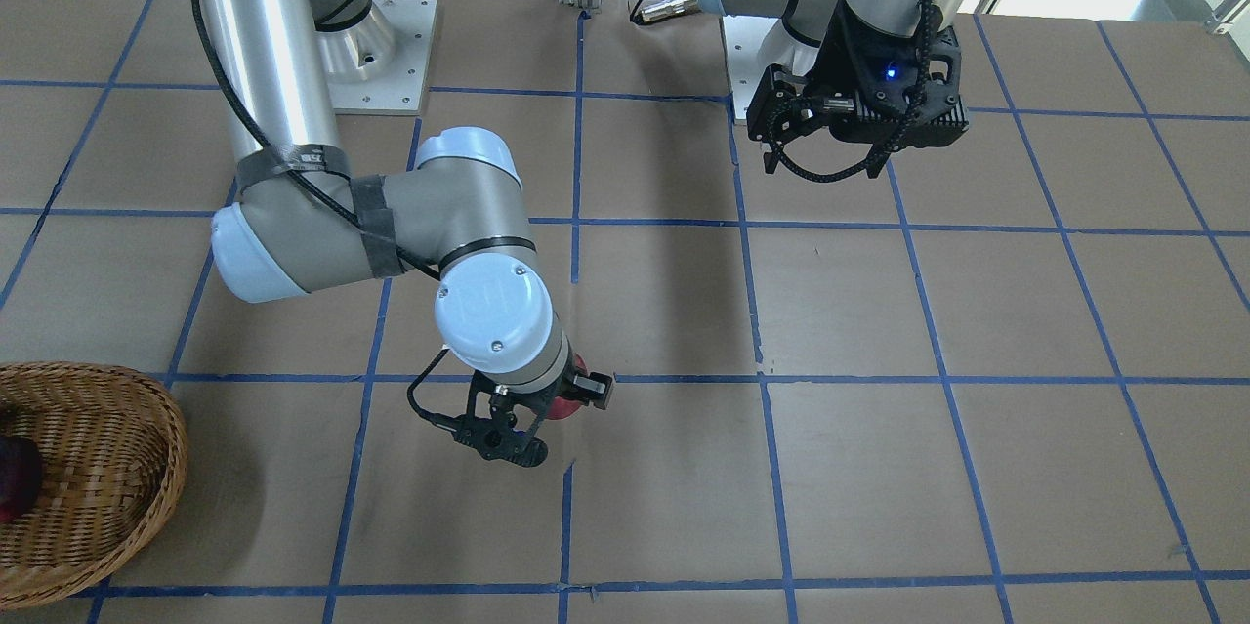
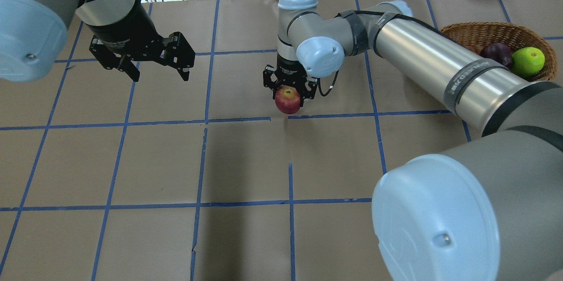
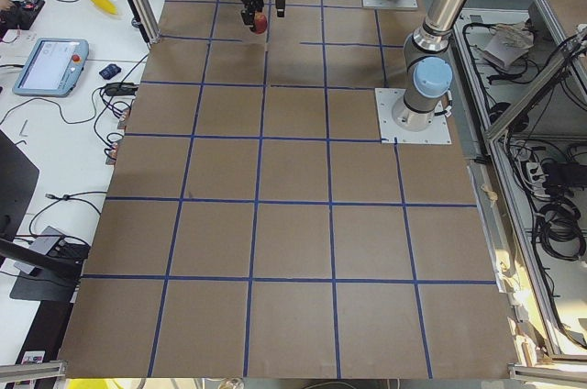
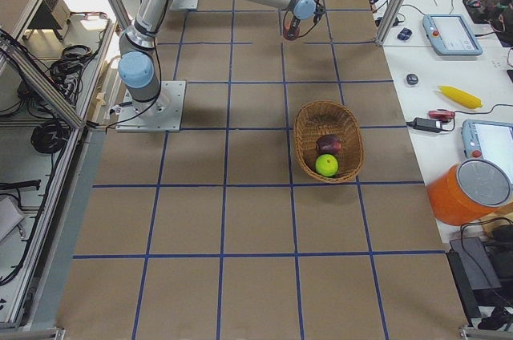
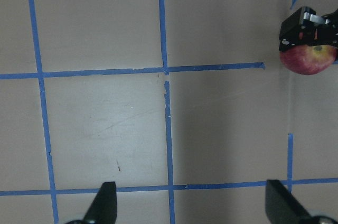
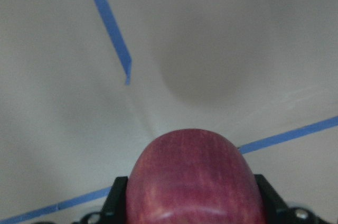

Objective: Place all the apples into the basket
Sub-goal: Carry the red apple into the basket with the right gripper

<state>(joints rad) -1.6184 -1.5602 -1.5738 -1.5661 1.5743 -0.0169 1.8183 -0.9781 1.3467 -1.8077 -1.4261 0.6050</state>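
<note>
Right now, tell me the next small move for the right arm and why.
Probably carry the red apple sideways toward the basket on the robot's right. The right pincer is shut on it, seemingly just clear of the table, and the maroon apple and green apple already lie in the basket, so this is the last one out.

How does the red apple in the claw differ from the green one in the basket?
Colour: the red apple has a yellowish stem patch; the green apple is bright lime. Place: the red apple is over the table; the green apple lies in the basket beside a dark apple. State: the right gripper clamps the red apple; nothing holds the green apple. Both look round, similar in size.
</note>
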